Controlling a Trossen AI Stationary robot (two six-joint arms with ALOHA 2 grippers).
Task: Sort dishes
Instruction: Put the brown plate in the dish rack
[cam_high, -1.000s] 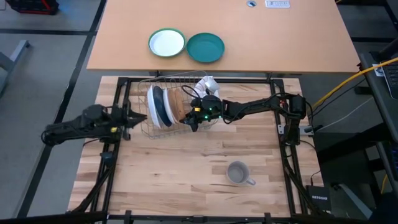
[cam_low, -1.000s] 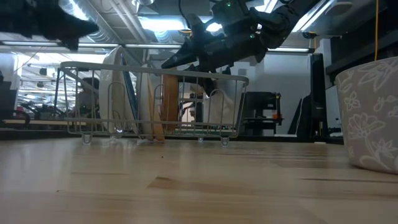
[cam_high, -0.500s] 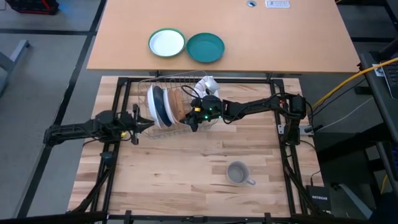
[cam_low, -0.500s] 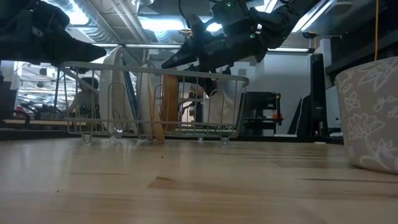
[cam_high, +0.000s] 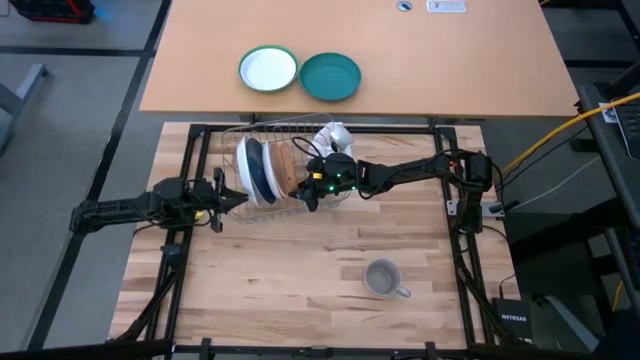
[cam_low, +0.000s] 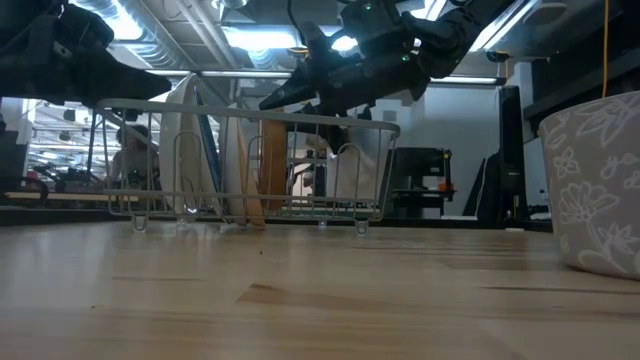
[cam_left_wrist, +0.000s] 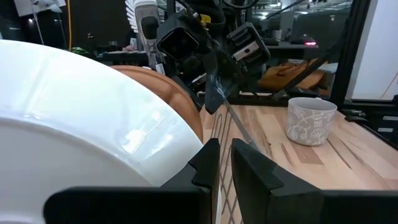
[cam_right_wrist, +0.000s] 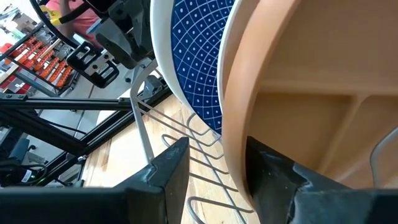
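the wire dish rack (cam_high: 262, 172) stands at the far middle of the wooden bench (cam_high: 300, 270), holding upright white plates (cam_high: 245, 168), a dark blue plate (cam_high: 259, 172) and a tan wood-coloured plate (cam_high: 284, 170). the right end effector (cam_high: 308, 192) sits at the tan plate, fingers parted either side of its rim. the left end effector (cam_high: 232, 191) is at the rack's near left corner, fingers nearly clenched, grasping nothing. the grey mug (cam_high: 383, 279) stands well apart, near the bench's front.
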